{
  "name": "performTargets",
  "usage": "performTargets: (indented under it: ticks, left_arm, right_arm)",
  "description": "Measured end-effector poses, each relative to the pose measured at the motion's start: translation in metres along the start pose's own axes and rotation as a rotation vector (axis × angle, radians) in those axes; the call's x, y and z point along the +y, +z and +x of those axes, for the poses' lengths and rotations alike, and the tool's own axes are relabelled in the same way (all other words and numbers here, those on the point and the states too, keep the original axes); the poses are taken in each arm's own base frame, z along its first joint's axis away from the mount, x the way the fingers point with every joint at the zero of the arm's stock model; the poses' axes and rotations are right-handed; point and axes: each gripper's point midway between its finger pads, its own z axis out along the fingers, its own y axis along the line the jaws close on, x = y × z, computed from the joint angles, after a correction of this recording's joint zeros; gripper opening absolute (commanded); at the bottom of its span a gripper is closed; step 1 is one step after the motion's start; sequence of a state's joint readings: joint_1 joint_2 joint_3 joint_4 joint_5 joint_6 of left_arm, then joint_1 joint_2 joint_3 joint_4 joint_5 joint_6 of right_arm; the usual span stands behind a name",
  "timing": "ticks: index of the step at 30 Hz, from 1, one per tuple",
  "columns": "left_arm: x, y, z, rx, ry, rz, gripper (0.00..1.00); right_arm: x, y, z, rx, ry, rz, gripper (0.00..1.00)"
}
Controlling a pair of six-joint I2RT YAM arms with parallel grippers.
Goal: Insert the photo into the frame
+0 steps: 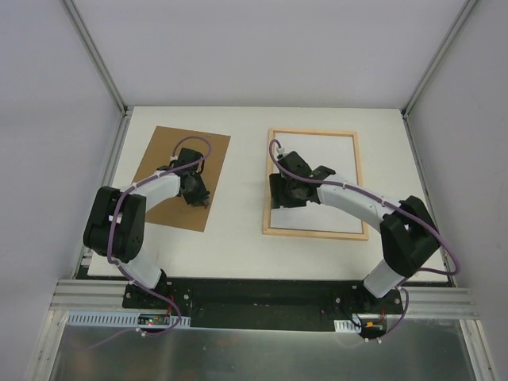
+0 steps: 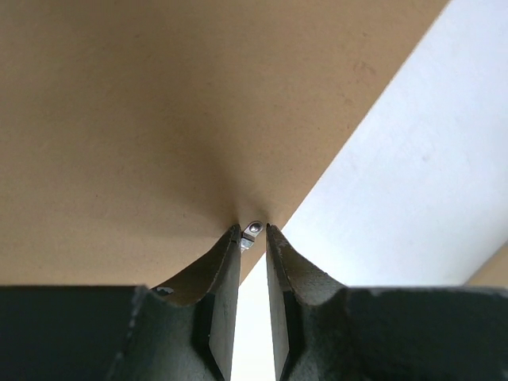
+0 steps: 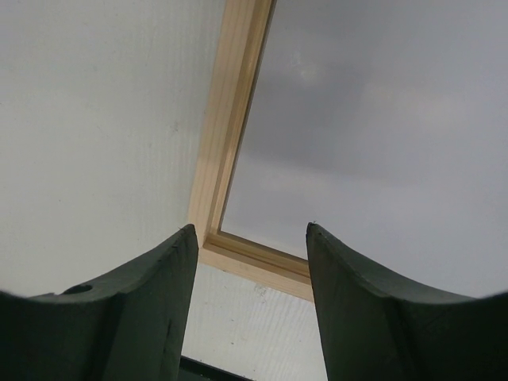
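The light wooden frame lies flat on the right half of the table. Its inside is a plain white surface; the photo's printed side does not show, and I cannot tell whether this white is its reverse. My right gripper hovers open over the frame's near-left corner, nothing between its fingers. My left gripper sits at the right edge of the brown backing board. Its jaws are closed to a narrow slot around a small metal tab on the board's edge.
The white table ends at a black rail along the near side, where both arm bases stand. Pale walls with metal posts enclose the back and sides. The board lies tilted on the left, apart from the frame.
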State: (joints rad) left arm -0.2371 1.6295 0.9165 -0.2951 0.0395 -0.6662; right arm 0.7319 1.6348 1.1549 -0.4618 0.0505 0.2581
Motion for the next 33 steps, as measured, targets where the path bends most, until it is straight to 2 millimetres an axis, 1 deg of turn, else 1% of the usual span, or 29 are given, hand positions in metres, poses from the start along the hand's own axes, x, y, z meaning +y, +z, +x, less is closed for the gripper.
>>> performTargets:
  ticks: [3,6,10,12,14,18,23,27,30,33]
  left_arm:
    - [-0.017,0.0,0.017,0.026,0.041,0.022,0.18]
    - [-0.034,0.001,0.029,0.046,0.079,0.037,0.18]
    - [-0.058,0.005,0.038,0.066,0.133,0.058,0.2]
    - [-0.072,0.007,0.043,0.074,0.163,0.071,0.21]
    - [-0.08,0.008,0.046,0.08,0.183,0.078,0.24]
    - [-0.086,0.004,0.044,0.083,0.217,0.081,0.28]
    - [-0.085,-0.005,0.039,0.086,0.291,0.064,0.26]
    - [-0.089,-0.014,0.035,0.09,0.371,0.059,0.26]
    - [-0.093,-0.013,0.037,0.096,0.424,0.052,0.26]
    - [-0.094,-0.006,0.045,0.12,0.474,0.034,0.26]
  right_arm:
    - [-0.003,-0.003,0.001,-0.009,0.0,0.005,0.59]
    - [-0.005,-0.005,0.002,-0.014,0.001,0.012,0.59]
    - [-0.008,-0.007,0.003,-0.021,0.001,0.02,0.59]
    - [-0.01,-0.009,0.004,-0.022,0.0,0.025,0.59]
    - [-0.01,-0.011,0.002,-0.032,0.001,0.026,0.59]
    - [-0.009,-0.017,-0.002,-0.051,0.002,0.021,0.59]
    - [-0.008,-0.026,-0.006,-0.077,0.006,0.01,0.59]
    - [-0.012,-0.031,-0.005,-0.089,0.016,0.008,0.59]
    - [-0.018,-0.039,-0.007,-0.114,0.035,0.005,0.59]
    - [-0.028,-0.049,-0.01,-0.145,0.068,0.004,0.59]
